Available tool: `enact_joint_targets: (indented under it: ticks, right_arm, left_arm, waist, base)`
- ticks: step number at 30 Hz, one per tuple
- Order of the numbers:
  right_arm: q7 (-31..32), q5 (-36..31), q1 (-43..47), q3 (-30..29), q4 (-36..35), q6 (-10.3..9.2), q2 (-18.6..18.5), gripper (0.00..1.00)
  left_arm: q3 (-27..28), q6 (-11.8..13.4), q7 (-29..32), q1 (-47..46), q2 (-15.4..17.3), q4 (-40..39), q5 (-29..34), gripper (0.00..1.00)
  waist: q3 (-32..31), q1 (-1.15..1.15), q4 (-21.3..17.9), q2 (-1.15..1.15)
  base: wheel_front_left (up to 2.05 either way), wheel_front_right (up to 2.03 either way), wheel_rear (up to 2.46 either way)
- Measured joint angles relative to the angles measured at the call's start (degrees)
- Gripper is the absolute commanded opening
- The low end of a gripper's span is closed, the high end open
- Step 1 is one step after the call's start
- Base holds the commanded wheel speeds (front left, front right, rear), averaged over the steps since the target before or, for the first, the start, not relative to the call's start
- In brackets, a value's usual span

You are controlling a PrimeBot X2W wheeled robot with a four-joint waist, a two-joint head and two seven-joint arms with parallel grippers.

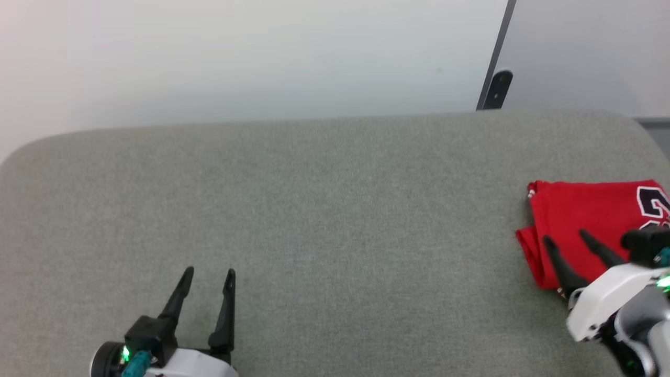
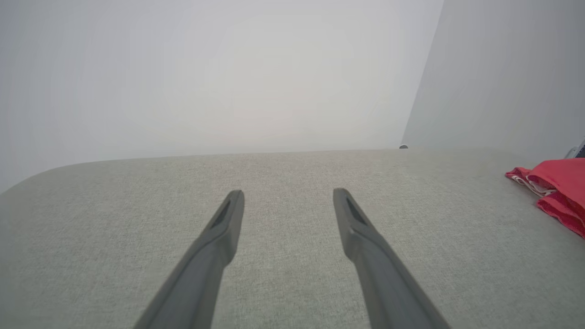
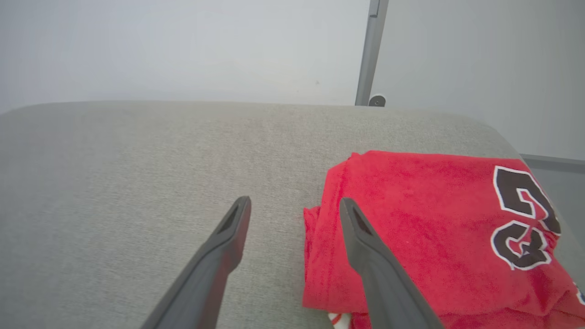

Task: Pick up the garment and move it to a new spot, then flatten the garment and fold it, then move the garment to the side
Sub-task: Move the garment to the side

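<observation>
Garment (image 1: 581, 220) lies folded at frame right, near the grey pad's (image 1: 335, 209) edge. Left gripper (image 1: 209, 271) and right gripper (image 1: 565, 236) stand spread, empty — the right, over the fold, could snag and undo it.

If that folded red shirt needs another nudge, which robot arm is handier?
Right. The right gripper, jaws open, hangs at the shirt, straddling its edge; the left gripper is far across the grey cushion.

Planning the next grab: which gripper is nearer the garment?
Right. The right gripper hangs open over the edge of the garment; the left gripper is far off to its left.
</observation>
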Motion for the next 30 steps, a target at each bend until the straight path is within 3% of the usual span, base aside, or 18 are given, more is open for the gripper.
enact_joint_targets:
  ticks: [7, 15, 22, 30]
  right_arm:
    - [-2.44, -3.13, 7.72, -1.54, -6.73, 0.0, 5.01, 1.0]
    - [-2.92, -5.35, 16.05, -8.86, -14.05, -0.01, 9.55, 1.0]
    - [-0.94, -7.01, 20.23, -12.21, -20.5, -0.01, 11.65, 1.0]
    - [0.55, -7.35, 20.83, -12.13, -22.54, -0.01, 12.49, 1.0]
  left_arm:
    - [0.3, 0.02, 0.0, 2.44, 0.56, 1.89, 0.34, 1.0]
    - [2.22, 1.29, 0.01, 8.64, -0.18, 0.36, -1.22, 1.0]
    - [2.96, 2.11, 0.0, 13.48, -0.73, -4.61, -1.46, 1.0]
    - [2.16, 2.7, 0.01, 13.45, -0.82, -5.81, -1.26, 1.0]
  waist:
    - [-3.03, 0.0, -0.16, 0.0]
    - [-3.2, 0.0, -0.22, 0.0]
    - [-2.36, 0.0, -0.01, 0.0]
    - [-1.72, 0.0, 0.09, 0.0]
  base:
    - [0.0, 0.0, 0.0]
    - [0.0, 0.0, 0.0]
    - [0.0, 0.0, 0.0]
    - [0.0, 0.0, 0.0]
